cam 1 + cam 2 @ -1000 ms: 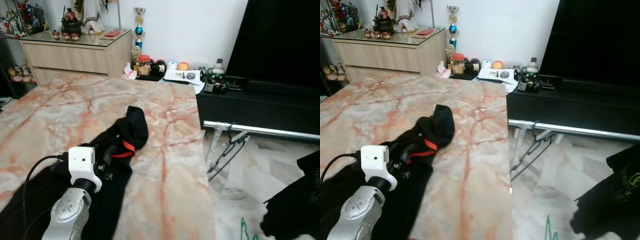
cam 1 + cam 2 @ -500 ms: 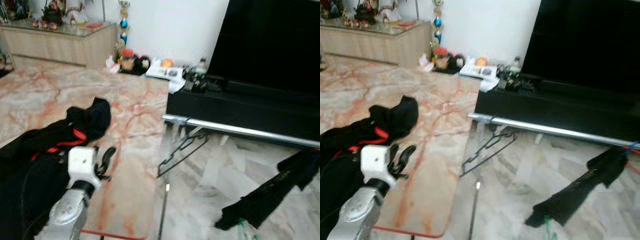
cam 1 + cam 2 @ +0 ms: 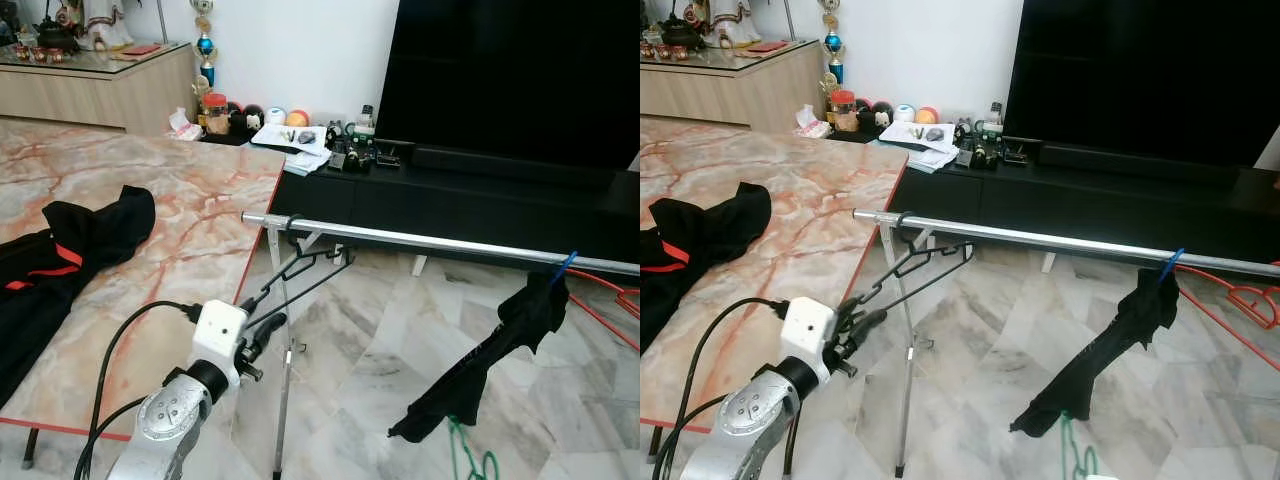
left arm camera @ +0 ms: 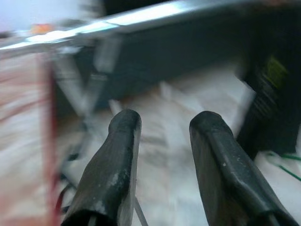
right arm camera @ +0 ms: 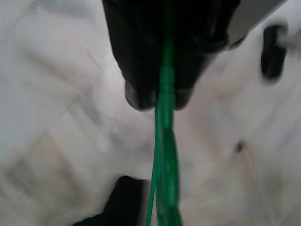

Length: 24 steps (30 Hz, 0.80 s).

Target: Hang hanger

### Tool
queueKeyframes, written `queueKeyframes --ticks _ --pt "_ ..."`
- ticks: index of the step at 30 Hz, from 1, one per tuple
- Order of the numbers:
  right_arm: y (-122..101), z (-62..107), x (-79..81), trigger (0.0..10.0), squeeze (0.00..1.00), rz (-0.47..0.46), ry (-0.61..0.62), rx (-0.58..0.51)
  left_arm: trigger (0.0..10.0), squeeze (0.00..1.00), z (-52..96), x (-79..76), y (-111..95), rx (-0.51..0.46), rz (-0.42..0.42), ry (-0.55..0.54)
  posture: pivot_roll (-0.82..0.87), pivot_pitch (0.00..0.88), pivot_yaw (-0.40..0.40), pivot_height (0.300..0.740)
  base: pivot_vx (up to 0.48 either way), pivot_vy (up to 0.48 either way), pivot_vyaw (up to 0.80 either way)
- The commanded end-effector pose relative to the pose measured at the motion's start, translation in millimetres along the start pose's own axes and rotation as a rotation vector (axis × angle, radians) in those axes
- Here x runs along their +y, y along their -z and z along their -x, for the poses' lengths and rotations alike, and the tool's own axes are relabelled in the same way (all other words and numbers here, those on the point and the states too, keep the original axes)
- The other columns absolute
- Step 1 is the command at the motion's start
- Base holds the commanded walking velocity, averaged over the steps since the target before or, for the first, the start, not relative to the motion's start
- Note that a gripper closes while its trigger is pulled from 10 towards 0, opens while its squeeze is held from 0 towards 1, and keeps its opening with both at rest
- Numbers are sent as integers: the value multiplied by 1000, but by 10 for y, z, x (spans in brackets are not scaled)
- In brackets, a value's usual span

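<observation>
A green hanger (image 5: 162,155) is pinched in my right gripper (image 5: 157,94), whose fingers are shut on its wire; the hanger's lower part (image 3: 468,455) shows above the marble floor. A silver rail (image 3: 430,241) runs across ahead on a thin stand. On it hang a black hanger (image 3: 300,268) near the left end and a black garment (image 3: 485,355) on a blue hook towards the right. My left gripper (image 3: 265,325) is raised beside the table edge, just short of the black hanger, open with nothing between its fingers (image 4: 115,165).
The marble table (image 3: 190,215) on the left carries a black garment with red trim (image 3: 90,225). Behind the rail stand a low black cabinet (image 3: 480,200) with clutter and a large dark TV (image 3: 520,80). A red hanger (image 3: 625,300) lies at the far right.
The view has swung right: the table slid left and more of the rail and the whole hanging garment came into sight. My left gripper, earlier over the black garment, is now off the table edge.
</observation>
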State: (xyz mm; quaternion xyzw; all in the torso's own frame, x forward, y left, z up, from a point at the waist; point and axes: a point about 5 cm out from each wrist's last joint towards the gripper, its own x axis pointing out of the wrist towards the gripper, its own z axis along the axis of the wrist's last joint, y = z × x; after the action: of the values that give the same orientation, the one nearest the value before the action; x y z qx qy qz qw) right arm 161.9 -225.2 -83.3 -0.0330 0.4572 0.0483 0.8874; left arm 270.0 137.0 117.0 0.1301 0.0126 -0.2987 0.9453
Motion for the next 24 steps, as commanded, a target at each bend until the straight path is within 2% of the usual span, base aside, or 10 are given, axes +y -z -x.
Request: queueKeyframes --ticks 1,7,8,9,11,12,18,19,22,24 --pt "-83 -27 69 10000 0 143 -91 6 10000 0 -21 -81 64 68 -58 136 144 0 -64 740 0 0 0" --pt "-151 -51 180 10000 0 386 -242 55 10000 0 -26 -120 137 159 -131 358 125 0 -56 740 0 0 0" --pt "-368 -52 135 10000 0 434 -316 5 10000 0 -33 -127 142 173 -136 406 117 0 -56 740 0 0 0" --pt "-368 -52 135 10000 0 434 -316 5 10000 0 -33 -127 142 173 -136 406 117 0 -56 740 0 0 0" --pt "-714 -4 33 10000 0 481 -422 -89 10000 0 -45 -152 142 186 -142 467 114 0 -57 740 0 0 0" --pt "-714 -4 33 10000 0 481 -422 -89 10000 0 -45 -152 142 186 -142 467 114 0 -57 740 0 0 0" --pt "-1069 175 -172 10000 0 632 -603 -132 10000 0 -86 -253 141 239 -145 693 98 0 -57 740 0 0 0" --pt "-1199 256 -238 10000 0 705 -658 -139 10000 0 -108 -266 141 261 -172 760 101 0 -69 740 0 0 0" --pt "-1376 370 -263 10000 0 811 -739 -146 10000 0 -174 -293 127 264 -201 815 105 0 -82 740 0 0 0" --pt "-1406 394 -250 10000 0 832 -763 -147 10000 0 -190 -304 117 260 -199 823 107 0 -85 740 0 0 0"
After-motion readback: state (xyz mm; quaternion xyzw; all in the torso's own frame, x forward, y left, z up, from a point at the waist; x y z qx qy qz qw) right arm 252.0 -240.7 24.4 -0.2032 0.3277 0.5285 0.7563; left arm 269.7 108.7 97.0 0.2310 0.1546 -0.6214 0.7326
